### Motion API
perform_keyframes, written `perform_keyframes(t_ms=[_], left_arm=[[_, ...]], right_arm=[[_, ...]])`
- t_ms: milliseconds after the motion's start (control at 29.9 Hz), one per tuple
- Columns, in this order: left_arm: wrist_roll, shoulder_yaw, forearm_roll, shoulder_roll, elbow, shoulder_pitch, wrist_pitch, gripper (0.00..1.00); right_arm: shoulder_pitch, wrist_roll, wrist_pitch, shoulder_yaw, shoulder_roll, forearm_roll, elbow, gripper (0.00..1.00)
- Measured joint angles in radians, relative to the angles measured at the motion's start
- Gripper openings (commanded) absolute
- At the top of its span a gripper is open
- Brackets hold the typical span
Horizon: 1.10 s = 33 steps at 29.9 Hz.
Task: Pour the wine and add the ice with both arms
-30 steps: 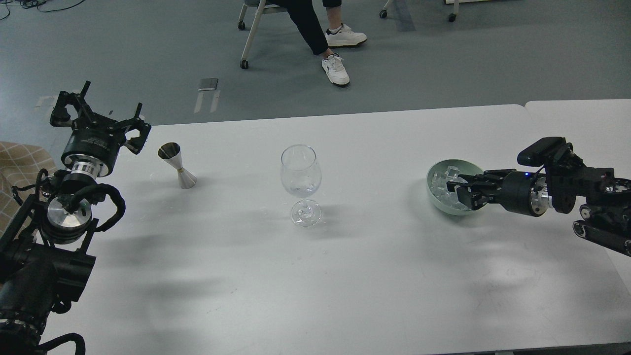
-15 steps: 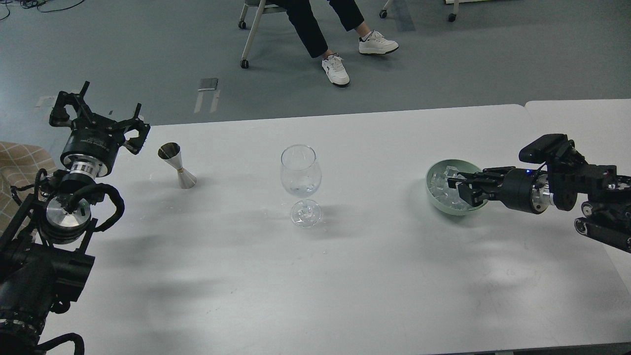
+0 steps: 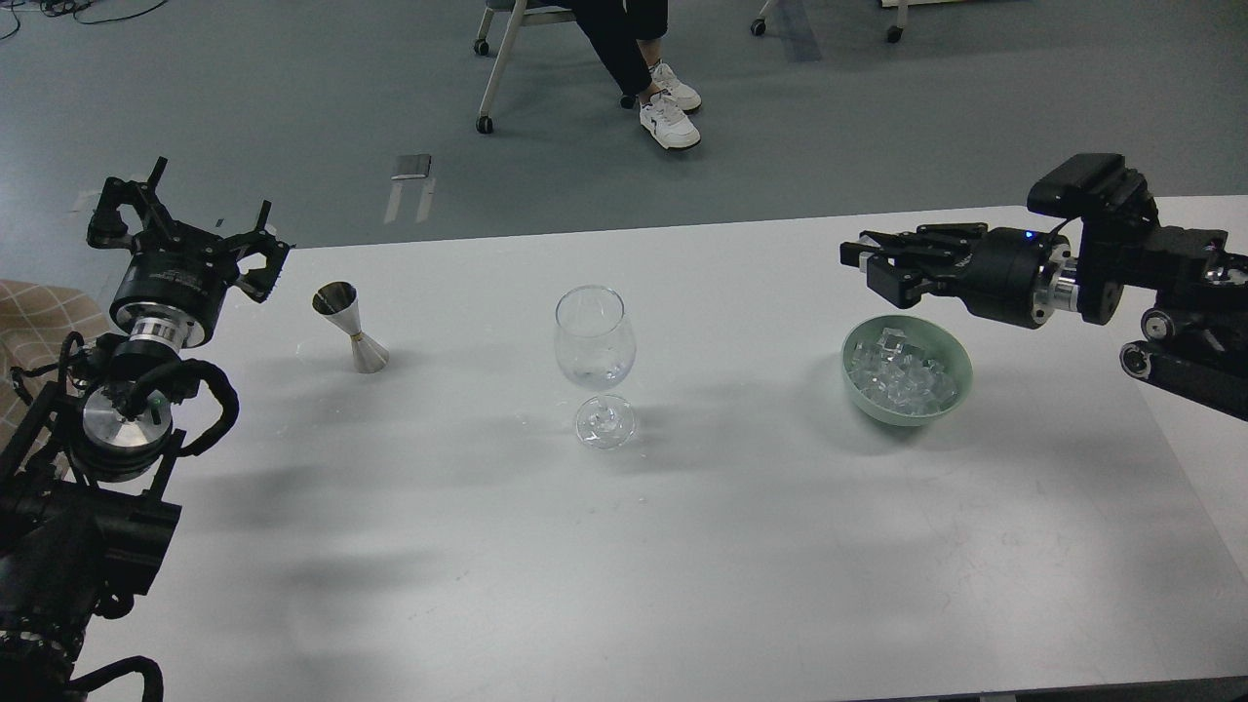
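A clear wine glass [image 3: 595,341] stands upright in the middle of the white table [image 3: 624,546], empty. A pale green bowl [image 3: 963,363] to its right holds several clear ice cubes [image 3: 902,377]. My right gripper [image 3: 866,263] hovers above the bowl's far left rim and points left. Its fingers are close together, and I cannot see whether an ice cube is between them. My left gripper [image 3: 185,213] is open and empty at the table's far left edge, left of a steel jigger [image 3: 349,327].
The jigger stands tilted between my left gripper and the glass. A seated person's legs and white shoes [image 3: 669,109] and a wheeled chair [image 3: 497,58] are on the grey floor beyond the table. A second table [image 3: 1199,210] adjoins at the right.
My right gripper has risen out of the bowl and now hovers above its far rim. My left arm has shifted slightly left. The person's feet have moved.
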State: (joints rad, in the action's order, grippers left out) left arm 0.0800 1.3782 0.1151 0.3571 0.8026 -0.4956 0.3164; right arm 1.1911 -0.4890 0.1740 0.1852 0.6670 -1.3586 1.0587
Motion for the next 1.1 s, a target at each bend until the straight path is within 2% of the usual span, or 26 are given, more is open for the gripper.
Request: perform_keyframes(t_ms=[100,234,401,635,1103], left_arm=[[-0.001,0.004,0.0,0.003,0.0,0.0,0.0,0.98],[-0.002,0.007,0.0,0.009,0.0,0.0,-0.001,0.98],[-0.002,0.011,-0.001,0.011,0.0,0.0,-0.001,0.98],[-0.001,0.022,-0.002,0.019,0.0,0.0,0.0,0.98],[-0.003,0.031,-0.011,0.035,-0.002,0.002,0.002,0.98]], right_arm=[[0.029,0.0,0.01,-0.031,-0.015,-0.004,0.057,0.28],[0.064,0.0,0.034,-0.043,-0.108,-0.006,0.087,0.29],[0.076,0.0,0.045,-0.047,-0.26,-0.01,0.046,0.29],[0.084,0.0,0.045,-0.046,-0.394,-0.011,-0.012,0.3],[0.082,0.0,0.045,-0.038,-0.412,-0.011,-0.035,0.32]])
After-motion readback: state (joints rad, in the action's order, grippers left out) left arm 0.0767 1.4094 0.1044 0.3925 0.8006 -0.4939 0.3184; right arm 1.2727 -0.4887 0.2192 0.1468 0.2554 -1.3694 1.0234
